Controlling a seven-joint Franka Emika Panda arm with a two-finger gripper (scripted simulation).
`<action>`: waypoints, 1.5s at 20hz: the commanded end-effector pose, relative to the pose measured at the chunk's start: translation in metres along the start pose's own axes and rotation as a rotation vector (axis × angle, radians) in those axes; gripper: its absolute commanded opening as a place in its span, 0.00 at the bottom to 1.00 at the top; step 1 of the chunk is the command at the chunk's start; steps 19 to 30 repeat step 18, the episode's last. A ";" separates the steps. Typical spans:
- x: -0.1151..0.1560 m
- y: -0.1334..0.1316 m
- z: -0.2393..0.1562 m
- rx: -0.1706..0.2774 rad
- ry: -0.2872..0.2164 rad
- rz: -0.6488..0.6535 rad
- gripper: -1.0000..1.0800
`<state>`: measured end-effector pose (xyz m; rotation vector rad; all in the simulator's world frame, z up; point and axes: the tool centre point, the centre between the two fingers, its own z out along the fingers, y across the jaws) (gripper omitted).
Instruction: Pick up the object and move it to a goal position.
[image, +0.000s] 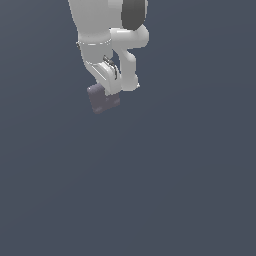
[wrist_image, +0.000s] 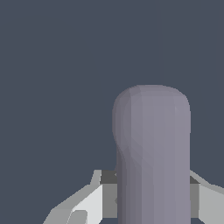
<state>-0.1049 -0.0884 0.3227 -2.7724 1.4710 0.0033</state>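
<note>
The object is a dull greyish-purple oblong block with rounded ends. In the exterior view the block (image: 102, 101) sits right under the white arm's hand, at the gripper (image: 106, 94). In the wrist view the block (wrist_image: 153, 148) fills the space between the two grey-white fingers (wrist_image: 89, 201), which press against its sides. The gripper (wrist_image: 151, 199) is shut on the block. Whether the block rests on the floor or hangs above it cannot be told.
A plain dark blue-grey floor (image: 150, 190) fills both views. The white arm (image: 105, 30) comes down from the top of the exterior view. No goal marker shows.
</note>
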 end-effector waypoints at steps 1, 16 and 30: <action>0.007 0.018 -0.021 -0.001 0.000 0.000 0.00; 0.033 0.074 -0.091 -0.002 0.003 -0.001 0.00; 0.034 0.074 -0.092 -0.002 0.003 -0.001 0.00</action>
